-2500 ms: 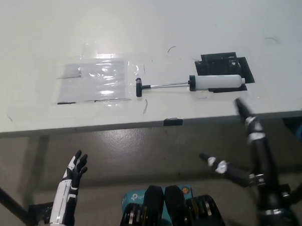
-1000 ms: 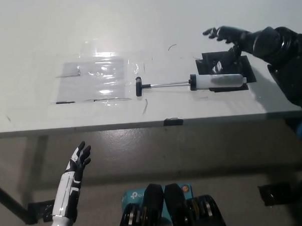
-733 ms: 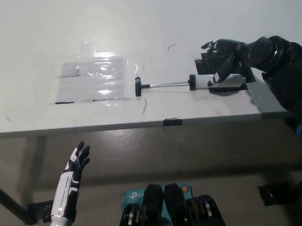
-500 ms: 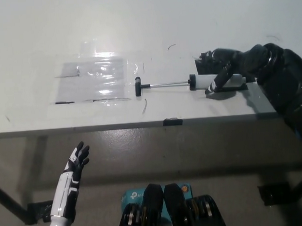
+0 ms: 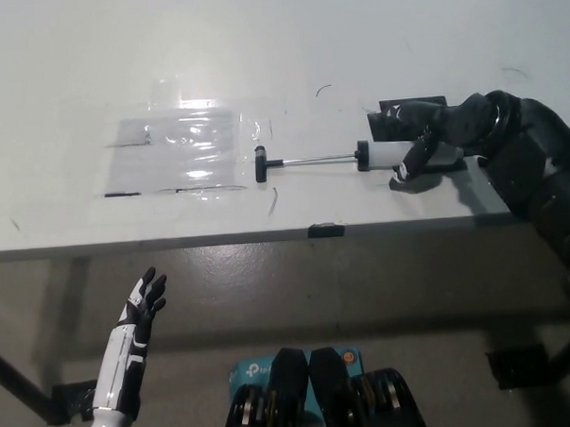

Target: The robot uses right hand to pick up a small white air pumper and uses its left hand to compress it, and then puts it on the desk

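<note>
Small white air pumper [image 5: 382, 155]: lying on the desk [image 5: 71, 72], rod extended leftward; likely light, rigid, smooth plastic, best gripped around the barrel. Right hand [image 5: 431, 137] is curling over that barrel, hiding part of it; firm closure cannot be confirmed. Left hand [image 5: 138, 313] is hanging below the desk edge, fingers spread, empty.

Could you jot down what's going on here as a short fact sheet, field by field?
Setting: white desk, seen from above
Main object: small white air pumper lying flat on the desk, rod pulled out toward picture left, black handle at the rod's end
Right hand: black, curled over the pumper's white barrel; a firm hold cannot be confirmed
Left hand: white, open, below the desk edge, holding nothing
Under the barrel: black patch on the desk
Also on desk: clear shiny sheet
Stage: pumper not yet lifted or compressed
</note>
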Robot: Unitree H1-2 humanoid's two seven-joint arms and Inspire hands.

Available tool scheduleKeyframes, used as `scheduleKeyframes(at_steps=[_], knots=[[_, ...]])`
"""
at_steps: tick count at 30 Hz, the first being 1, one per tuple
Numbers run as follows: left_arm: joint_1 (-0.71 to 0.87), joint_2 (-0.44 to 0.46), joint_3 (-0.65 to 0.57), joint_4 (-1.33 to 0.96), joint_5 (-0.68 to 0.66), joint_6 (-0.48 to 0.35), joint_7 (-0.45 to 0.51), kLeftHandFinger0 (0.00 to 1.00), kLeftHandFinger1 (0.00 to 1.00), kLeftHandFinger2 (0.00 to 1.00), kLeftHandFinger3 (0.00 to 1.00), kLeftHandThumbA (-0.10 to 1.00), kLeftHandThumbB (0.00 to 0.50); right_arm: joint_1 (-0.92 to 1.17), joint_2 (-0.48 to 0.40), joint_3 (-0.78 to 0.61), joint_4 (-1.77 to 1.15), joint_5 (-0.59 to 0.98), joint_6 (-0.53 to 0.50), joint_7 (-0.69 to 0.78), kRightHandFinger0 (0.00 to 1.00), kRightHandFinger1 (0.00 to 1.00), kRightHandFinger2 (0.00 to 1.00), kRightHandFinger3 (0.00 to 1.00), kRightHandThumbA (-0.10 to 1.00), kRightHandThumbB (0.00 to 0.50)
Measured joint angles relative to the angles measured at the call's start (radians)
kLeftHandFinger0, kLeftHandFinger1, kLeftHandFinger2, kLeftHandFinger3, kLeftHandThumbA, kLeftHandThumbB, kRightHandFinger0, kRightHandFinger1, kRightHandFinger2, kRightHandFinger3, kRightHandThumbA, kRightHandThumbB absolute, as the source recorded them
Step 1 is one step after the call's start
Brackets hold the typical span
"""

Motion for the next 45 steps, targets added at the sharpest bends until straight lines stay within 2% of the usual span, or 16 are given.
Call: scheduleKeyframes(at_steps=[1,2,3,4,5,6,7,11,13,17,20,22,26,32,38,45], knots=[[0.0,0.001,0.0,0.0,0.0,0.0,0.0,1.0,1.0,1.0,1.0,1.0,0.042,0.0,0.002,0.015,0.005,-0.011,-0.001,-0.015,1.0,1.0,0.99,0.97,0.32,0.17],[0.0,0.001,0.0,0.0,0.0,0.0,0.0,1.0,1.0,1.0,1.0,1.0,0.039,0.0,0.004,0.029,0.009,-0.021,-0.001,-0.028,0.72,0.71,0.62,0.64,-0.06,0.203],[0.0,0.001,0.0,0.0,-0.001,0.0,0.0,1.0,1.0,1.0,1.0,1.0,0.04,0.0,0.005,0.044,0.012,-0.034,0.0,-0.045,0.13,0.24,0.35,0.46,-0.1,0.234],[0.0,0.001,0.0,0.0,-0.001,0.0,0.0,1.0,1.0,1.0,1.0,1.0,0.04,0.0,0.007,0.065,0.014,-0.048,0.0,-0.061,0.01,0.14,0.3,0.42,-0.1,0.229],[0.0,0.001,0.0,0.0,-0.001,0.0,0.0,1.0,1.0,1.0,1.0,1.0,0.04,0.001,0.008,0.091,0.015,-0.065,0.0,-0.084,0.03,0.19,0.42,0.53,-0.1,0.23],[0.0,0.001,0.0,0.0,-0.002,0.0,0.0,1.0,1.0,1.0,1.0,1.0,0.039,0.0,0.01,0.129,0.014,-0.088,-0.001,-0.115,0.21,0.4,0.54,0.65,-0.1,0.239],[-0.001,0.001,0.001,0.0,-0.003,0.0,0.0,1.0,1.0,1.0,1.0,1.0,0.031,0.0,0.011,0.146,0.015,-0.102,-0.002,-0.135,0.33,0.44,0.54,0.7,-0.1,0.228],[-0.001,0.008,0.002,-0.005,-0.007,0.0,-0.002,1.0,1.0,1.0,1.0,1.0,0.025,0.003,0.014,0.215,0.021,-0.158,-0.013,-0.219,0.18,0.29,0.35,0.61,-0.1,0.226],[-0.004,0.013,0.004,-0.005,-0.008,0.0,-0.002,1.0,1.0,1.0,1.0,1.0,0.02,0.005,0.014,0.221,0.028,-0.173,-0.026,-0.252,0.01,0.15,0.24,0.4,-0.1,0.211],[-0.013,0.018,0.006,-0.005,-0.009,0.0,-0.002,1.0,1.0,1.0,1.0,1.0,0.002,0.022,0.014,0.215,0.035,-0.183,-0.052,-0.303,0.0,0.19,0.28,0.31,-0.1,0.204],[-0.018,0.019,0.006,-0.005,-0.011,0.0,-0.003,1.0,1.0,1.0,1.0,1.0,0.0,0.032,0.013,0.207,0.035,-0.188,-0.073,-0.336,0.0,0.36,0.59,0.34,-0.1,0.222],[-0.02,0.019,0.006,-0.006,-0.016,0.0,-0.003,1.0,1.0,1.0,1.0,1.0,0.014,0.04,0.011,0.201,0.034,-0.193,-0.092,-0.364,0.02,0.52,0.86,0.51,-0.1,0.213],[-0.022,0.021,0.006,-0.006,-0.025,0.0,-0.003,1.0,1.0,1.0,1.0,1.0,0.008,0.057,0.005,0.177,0.033,-0.197,-0.128,-0.411,0.07,0.61,1.0,0.89,-0.1,0.212],[-0.023,0.027,0.006,-0.005,-0.031,0.0,-0.003,1.0,1.0,1.0,1.0,1.0,0.013,0.083,-0.01,0.142,0.026,-0.199,-0.183,-0.487,0.01,0.5,0.92,0.87,-0.1,0.177],[-0.018,0.028,0.006,-0.007,-0.032,0.0,-0.003,1.0,1.0,1.0,1.0,1.0,0.016,0.121,-0.03,0.057,-0.042,-0.193,-0.238,-0.542,0.05,0.62,0.94,1.0,-0.1,0.097],[-0.006,0.028,0.006,-0.008,-0.032,-0.001,-0.003,1.0,1.0,1.0,1.0,1.0,0.006,0.188,-0.076,-0.032,-0.224,-0.185,-0.262,-0.547,0.11,0.63,0.92,1.0,-0.1,0.136]])
